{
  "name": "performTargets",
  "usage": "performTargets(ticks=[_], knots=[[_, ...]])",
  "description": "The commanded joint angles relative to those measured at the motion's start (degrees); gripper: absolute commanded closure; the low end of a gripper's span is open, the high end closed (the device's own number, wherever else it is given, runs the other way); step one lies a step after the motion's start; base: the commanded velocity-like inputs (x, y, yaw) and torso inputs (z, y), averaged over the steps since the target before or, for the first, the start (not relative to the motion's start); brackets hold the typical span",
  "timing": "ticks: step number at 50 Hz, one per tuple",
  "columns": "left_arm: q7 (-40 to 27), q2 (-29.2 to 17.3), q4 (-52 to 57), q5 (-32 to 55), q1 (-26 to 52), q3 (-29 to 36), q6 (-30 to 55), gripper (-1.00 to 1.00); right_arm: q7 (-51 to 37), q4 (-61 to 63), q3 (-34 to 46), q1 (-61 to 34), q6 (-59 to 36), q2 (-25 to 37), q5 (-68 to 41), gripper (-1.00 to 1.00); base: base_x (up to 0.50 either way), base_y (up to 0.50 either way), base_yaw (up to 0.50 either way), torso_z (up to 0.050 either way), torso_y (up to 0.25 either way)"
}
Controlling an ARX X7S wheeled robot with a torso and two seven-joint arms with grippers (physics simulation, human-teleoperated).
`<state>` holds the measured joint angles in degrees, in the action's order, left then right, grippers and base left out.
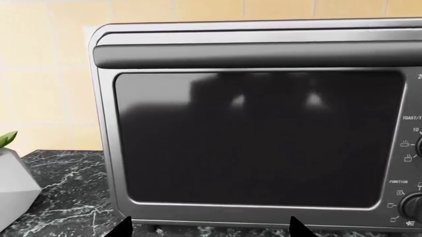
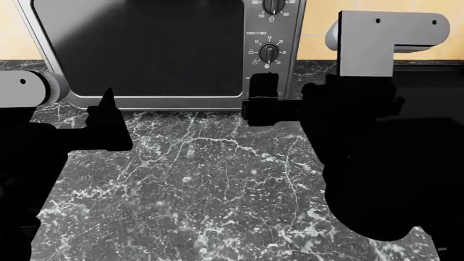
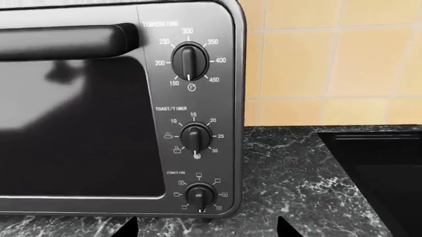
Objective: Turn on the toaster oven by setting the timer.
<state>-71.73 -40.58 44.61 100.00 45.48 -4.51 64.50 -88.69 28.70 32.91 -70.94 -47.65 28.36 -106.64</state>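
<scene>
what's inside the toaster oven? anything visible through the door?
Nothing discernible: the toaster oven door glass is dark, showing only dim reflections. Interior contents cannot be seen.

You face a counter (image 2: 217,179) of black marble veined with white, running back to a wall of pale yellow tiles (image 3: 316,59) with light grout lines. A dark recessed basin (image 3: 382,168) sits at its right, and a white faceted planter (image 1: 13,182) stands at its left.

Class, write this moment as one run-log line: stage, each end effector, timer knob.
stage: approach | right end effector: before toaster oven knobs, open | left end effector: idle, open | timer knob: untouched
</scene>
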Motion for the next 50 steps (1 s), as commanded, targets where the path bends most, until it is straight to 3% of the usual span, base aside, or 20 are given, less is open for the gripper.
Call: performTargets(ticks=[1, 25, 50], knots=[[0.0, -0.1, -0.1, -0.1, 0.0, 0.2, -0.4, -1.00, -1.2, 0.6, 15.1, -6.7, 14.2, 4.5, 1.3, -1.00, 0.00, 0.00, 0.00, 0.000, 0.000], [0.3, -0.7, 0.1, -0.3, -0.1, 0.6, -1.1, -1.00, -1.2, 2.4, 42.7, -21.0, 36.8, 6.6, 0.0, -1.00, 0.00, 0.00, 0.00, 0.000, 0.000], [0.4, -1.4, 0.4, -0.2, -0.4, 0.8, -1.9, -1.00, 1.6, -3.2, 49.2, -23.9, 38.7, 3.1, 1.7, -1.00, 0.00, 0.00, 0.00, 0.000, 0.000]])
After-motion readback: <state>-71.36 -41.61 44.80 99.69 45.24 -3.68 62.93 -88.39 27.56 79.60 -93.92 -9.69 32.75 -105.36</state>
